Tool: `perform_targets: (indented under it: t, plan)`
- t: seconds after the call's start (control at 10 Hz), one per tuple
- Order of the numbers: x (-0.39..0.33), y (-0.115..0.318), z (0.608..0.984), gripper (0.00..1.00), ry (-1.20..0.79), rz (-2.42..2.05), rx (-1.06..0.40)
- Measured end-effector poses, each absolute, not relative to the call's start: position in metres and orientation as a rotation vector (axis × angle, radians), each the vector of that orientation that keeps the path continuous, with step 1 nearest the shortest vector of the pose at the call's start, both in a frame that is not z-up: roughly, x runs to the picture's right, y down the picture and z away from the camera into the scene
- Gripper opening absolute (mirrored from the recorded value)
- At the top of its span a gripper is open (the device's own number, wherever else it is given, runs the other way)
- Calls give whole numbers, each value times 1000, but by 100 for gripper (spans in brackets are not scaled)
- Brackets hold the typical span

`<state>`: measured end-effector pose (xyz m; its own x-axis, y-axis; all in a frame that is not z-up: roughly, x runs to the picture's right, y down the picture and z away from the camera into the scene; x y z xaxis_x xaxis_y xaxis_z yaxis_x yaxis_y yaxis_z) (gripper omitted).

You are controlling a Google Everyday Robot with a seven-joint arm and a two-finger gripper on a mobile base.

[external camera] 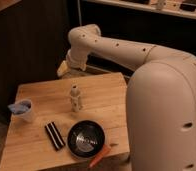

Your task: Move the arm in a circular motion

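Note:
The off-white arm [141,55] fills the right side and reaches left across the top of the view, with small dark holes along its tube and a rounded joint [83,37] at its far end. Its pale gripper [62,69] hangs below that joint, above the far edge of the wooden table [46,105], up and to the left of the small white bottle-like figure [75,99]. Nothing shows in the gripper.
On the table stand the white figure at the middle, a cup with blue contents [24,110] at the left, a black striped block [54,135], a black bowl [86,138] and an orange carrot-like piece [99,155] at the front edge. Dark cabinets stand behind.

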<state>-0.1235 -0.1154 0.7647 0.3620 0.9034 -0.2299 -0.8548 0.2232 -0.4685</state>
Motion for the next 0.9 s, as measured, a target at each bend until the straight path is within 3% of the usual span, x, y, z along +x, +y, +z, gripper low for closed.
perform_targets:
  t: [0.3, 0.9]
  plan:
    - [-67, -142, 778, 80, -78, 1352, -529]
    - [59, -115, 759, 80, -2, 1586, -449]
